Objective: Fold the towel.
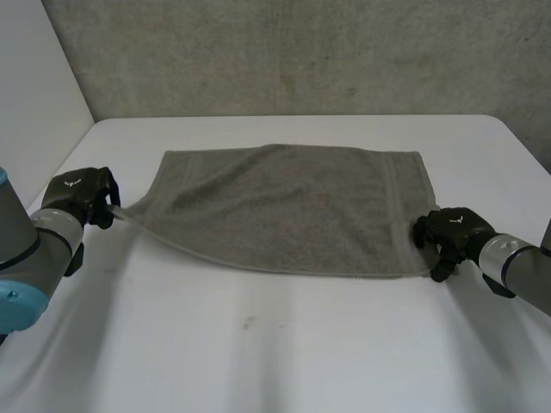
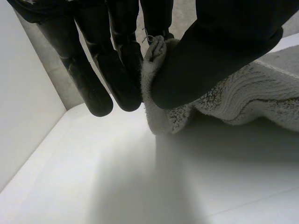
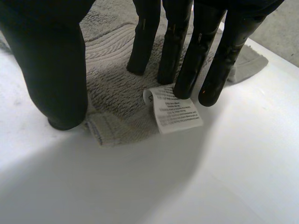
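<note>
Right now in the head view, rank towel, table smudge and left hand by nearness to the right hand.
1. towel, touching the right hand at its right end.
2. smudge, on the bare table, middle front.
3. left hand, holding the towel's left corner.

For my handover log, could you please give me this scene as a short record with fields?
Cloth: grey terry towel, spread out on the white table
Left hand: pinches the towel's near left corner between thumb and fingers, corner slightly raised
Right hand: at the near right corner, straight fingers resting on the towel
Label: white care label at the right hand's fingertips
</note>
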Controlling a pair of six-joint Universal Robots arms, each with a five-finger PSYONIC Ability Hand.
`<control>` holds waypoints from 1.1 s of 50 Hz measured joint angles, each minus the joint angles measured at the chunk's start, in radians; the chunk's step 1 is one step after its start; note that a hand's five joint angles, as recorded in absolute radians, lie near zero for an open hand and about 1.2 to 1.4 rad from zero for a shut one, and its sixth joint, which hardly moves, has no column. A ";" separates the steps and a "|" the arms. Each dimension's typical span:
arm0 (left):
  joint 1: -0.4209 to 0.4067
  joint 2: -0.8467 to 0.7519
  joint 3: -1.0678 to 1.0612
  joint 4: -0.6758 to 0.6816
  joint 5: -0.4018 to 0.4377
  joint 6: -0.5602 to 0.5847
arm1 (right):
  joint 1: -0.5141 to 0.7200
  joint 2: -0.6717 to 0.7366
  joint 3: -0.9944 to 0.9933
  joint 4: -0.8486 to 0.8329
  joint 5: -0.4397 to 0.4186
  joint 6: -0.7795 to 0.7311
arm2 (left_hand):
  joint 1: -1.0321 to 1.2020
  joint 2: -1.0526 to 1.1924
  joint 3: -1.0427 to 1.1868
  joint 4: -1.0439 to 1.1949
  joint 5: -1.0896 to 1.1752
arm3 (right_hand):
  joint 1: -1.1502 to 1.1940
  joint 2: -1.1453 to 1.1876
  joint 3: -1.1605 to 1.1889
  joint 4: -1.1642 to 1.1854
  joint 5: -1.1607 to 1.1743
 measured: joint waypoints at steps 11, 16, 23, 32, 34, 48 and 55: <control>-0.002 0.000 0.000 0.000 0.000 0.000 | 0.021 0.026 -0.076 -0.001 0.017 0.006 | 0.000 0.000 0.000 0.000 0.000 | 0.006 0.020 0.027 0.025 0.036; -0.002 0.000 0.000 0.000 0.000 0.000 | 0.029 0.032 -0.103 -0.002 0.034 0.006 | 0.000 0.000 0.000 0.000 0.000 | 0.022 0.036 0.042 0.038 0.049; -0.006 0.000 -0.001 0.000 0.000 0.000 | 0.034 0.028 -0.116 -0.002 0.045 0.008 | 0.000 0.000 0.000 0.000 0.000 | 0.096 0.122 0.118 0.116 0.125; -0.009 0.000 -0.002 -0.004 0.000 0.000 | 0.034 0.022 -0.108 0.009 0.036 0.007 | 0.000 0.000 0.000 0.000 0.000 | 0.365 0.471 0.475 0.482 0.481; -0.009 0.001 -0.003 -0.006 0.000 0.000 | 0.033 0.021 -0.104 0.017 0.036 0.007 | 0.000 0.000 0.000 0.000 0.000 | 0.365 0.471 0.475 0.482 0.483; -0.021 0.126 -0.044 -0.160 -0.002 0.013 | -0.049 -0.138 -0.032 0.422 0.012 -0.130 | 0.000 0.000 0.000 0.000 0.000 | 0.365 0.471 0.475 0.483 0.487; -0.018 0.276 -0.122 -0.386 -0.002 0.064 | -0.150 -0.286 0.097 0.667 0.009 -0.461 | 0.000 0.000 0.000 0.000 0.000 | 0.365 0.471 0.475 0.483 0.488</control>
